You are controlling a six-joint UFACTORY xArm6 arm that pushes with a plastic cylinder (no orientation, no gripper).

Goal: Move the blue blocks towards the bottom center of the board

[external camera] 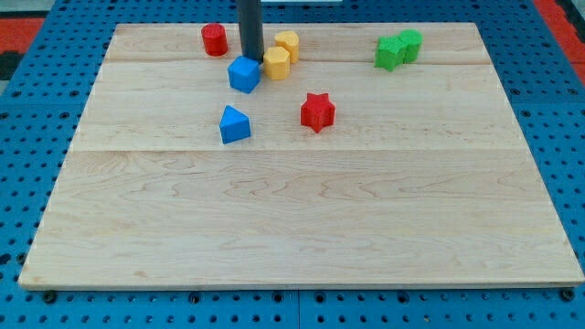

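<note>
A blue cube (244,75) lies near the view's top, left of centre. A second blue block (234,124), wedge-like in shape, lies just below it. My dark rod comes down from the view's top, and my tip (251,57) stands right at the top edge of the blue cube, touching or nearly touching it. The wooden board (302,219) carries all the blocks.
A red cylinder (215,39) lies to the left of my rod. Two yellow blocks (277,64) (288,44) lie right beside the blue cube. A red star (317,111) lies right of the blue wedge. Two green blocks (389,53) (410,44) lie at the top right.
</note>
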